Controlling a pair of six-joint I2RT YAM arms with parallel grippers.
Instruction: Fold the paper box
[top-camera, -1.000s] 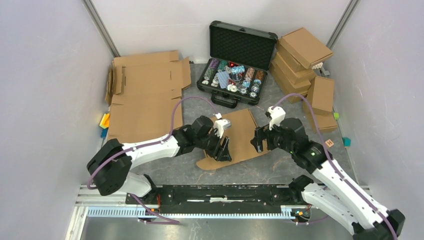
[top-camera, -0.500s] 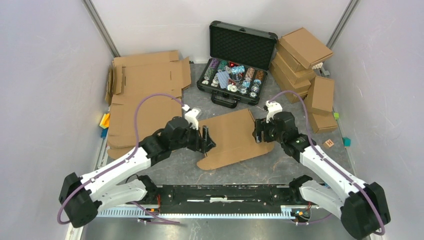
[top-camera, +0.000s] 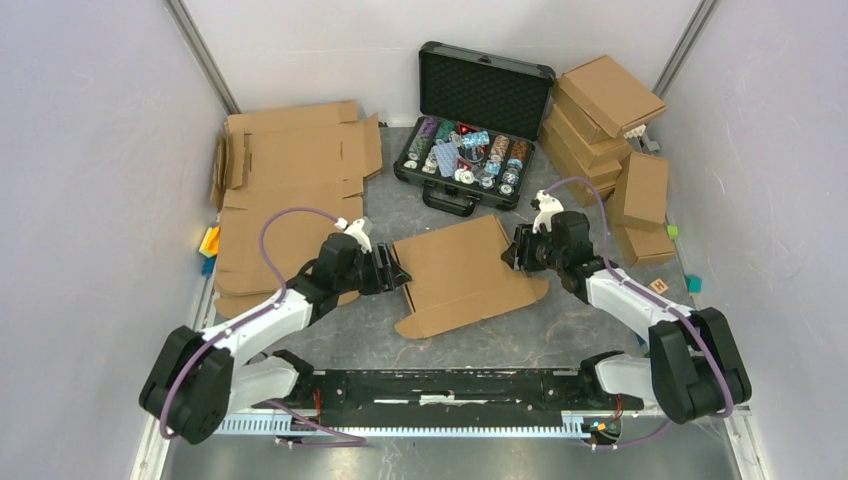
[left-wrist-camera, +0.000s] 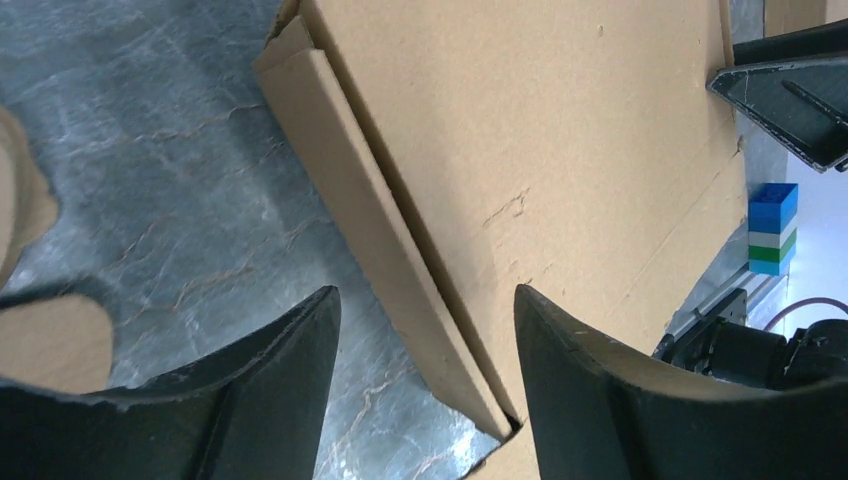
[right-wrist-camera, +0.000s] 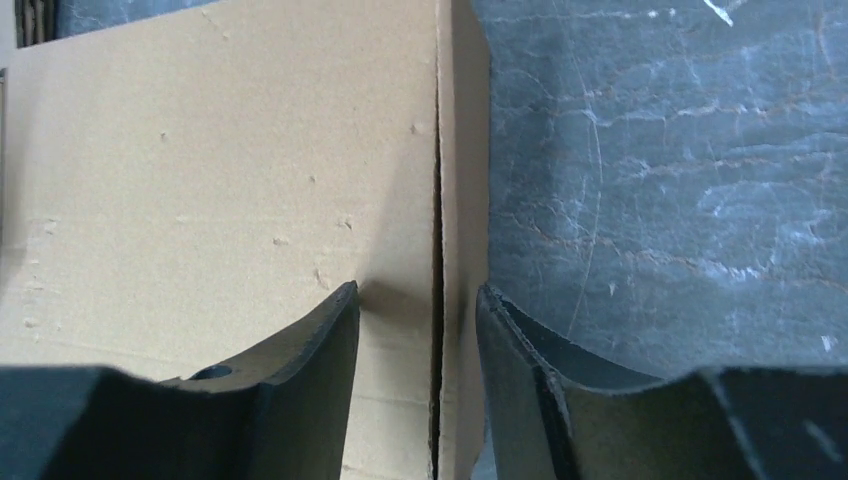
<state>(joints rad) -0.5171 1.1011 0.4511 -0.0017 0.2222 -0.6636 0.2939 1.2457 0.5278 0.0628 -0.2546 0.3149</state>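
The left gripper has swung outward since a second ago. From above, the paper box (top-camera: 465, 275) lies flat on the worktop (top-camera: 560, 330) between the left end effector (top-camera: 398, 272) and the right end effector (top-camera: 518, 250). Left wrist: open, with the box's folded side strip between its fingers (left-wrist-camera: 285, 385). Right wrist: open, with the box's edge crease between its fingers (right-wrist-camera: 305, 355).

Left arm (top-camera: 250, 325) and right arm (top-camera: 625, 295): white link shells, black joint housings, bulky black shoulders. Behind each pincer a purple cable (top-camera: 263, 243) arcs free and a small white bracket (top-camera: 352, 228) caps the wrist. Fingers (left-wrist-camera: 250, 400) of the left gripper (top-camera: 400, 272) and right gripper (top-camera: 515, 250): matte black, tapered, with curved inner faces.
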